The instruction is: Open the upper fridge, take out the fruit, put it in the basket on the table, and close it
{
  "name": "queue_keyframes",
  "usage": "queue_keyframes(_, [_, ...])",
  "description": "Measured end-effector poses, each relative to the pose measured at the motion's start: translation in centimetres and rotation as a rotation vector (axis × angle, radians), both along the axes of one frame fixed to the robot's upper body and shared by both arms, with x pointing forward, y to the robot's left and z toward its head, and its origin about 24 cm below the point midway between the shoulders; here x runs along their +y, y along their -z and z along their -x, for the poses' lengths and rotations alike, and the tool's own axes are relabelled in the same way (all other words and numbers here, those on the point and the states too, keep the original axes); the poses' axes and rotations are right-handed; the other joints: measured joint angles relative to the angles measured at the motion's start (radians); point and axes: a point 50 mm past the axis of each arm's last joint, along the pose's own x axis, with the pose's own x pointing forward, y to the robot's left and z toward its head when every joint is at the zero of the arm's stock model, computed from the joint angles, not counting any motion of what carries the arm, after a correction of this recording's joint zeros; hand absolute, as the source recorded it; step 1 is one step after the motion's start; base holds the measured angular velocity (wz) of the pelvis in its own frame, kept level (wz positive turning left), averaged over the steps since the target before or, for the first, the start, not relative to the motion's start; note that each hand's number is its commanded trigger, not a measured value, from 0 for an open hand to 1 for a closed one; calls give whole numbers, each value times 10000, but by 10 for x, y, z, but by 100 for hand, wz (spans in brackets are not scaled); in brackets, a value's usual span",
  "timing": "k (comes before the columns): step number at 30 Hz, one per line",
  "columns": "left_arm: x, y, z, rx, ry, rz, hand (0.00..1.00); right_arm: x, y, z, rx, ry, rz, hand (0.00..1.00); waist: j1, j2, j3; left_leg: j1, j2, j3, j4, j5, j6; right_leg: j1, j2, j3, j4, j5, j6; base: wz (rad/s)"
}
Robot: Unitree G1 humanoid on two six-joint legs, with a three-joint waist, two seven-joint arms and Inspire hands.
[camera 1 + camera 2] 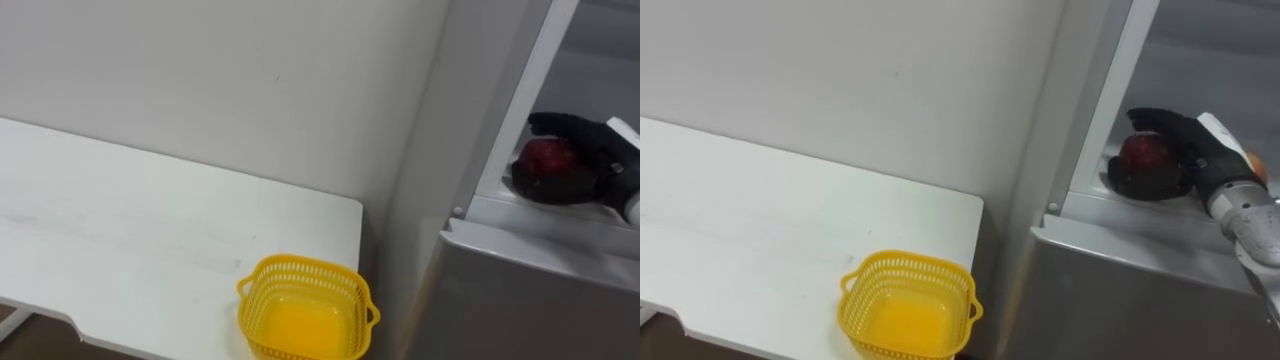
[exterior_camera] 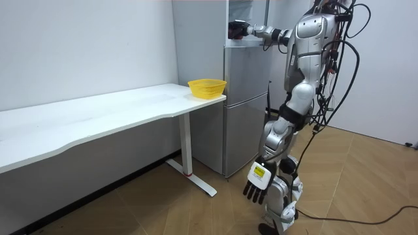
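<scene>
Yellow basket (image 1: 300,264) sits empty at the near right corner of the desk (image 1: 120,230), right next to the fridge (image 1: 520,290), so it's probably the drop-off spot. Left hand (image 2: 257,184) just hangs loose by the leg, fingers relaxed. Up in the open top compartment, the right hand (image 1: 1188,142) has its fingers still open above and below the red fruit (image 1: 1145,155), near the shelf's front edge.

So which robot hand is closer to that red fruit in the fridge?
Right. The right robot hand is in the upper fridge, fingers still open around the red fruit. The left robot hand hangs low beside its leg, far from it.
</scene>
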Motion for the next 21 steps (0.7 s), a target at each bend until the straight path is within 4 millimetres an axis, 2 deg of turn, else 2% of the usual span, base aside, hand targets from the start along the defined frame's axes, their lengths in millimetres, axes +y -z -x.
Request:
queue_keyframes(5, [0,0,-1,16,60,2,0,-3,3,-1,212,46,-241,100,34,21,-7,14,0,-60,-1,0,-1,26,9,-27,-14,0,0,2])
queue_keyframes(10, [-1,0,-2,-2,101,5,0,-7,0,1,231,234,226,100,231,64,0,31,4,-87,-5,0,-1,45,16,-29,-15,-1,-1,0])
queue_keyframes(21, [-1,0,-5,-39,192,10,0,-4,-3,0,38,64,402,100,243,113,29,94,7,-97,-80,0,-1,63,32,-5,-14,-1,-1,-1])
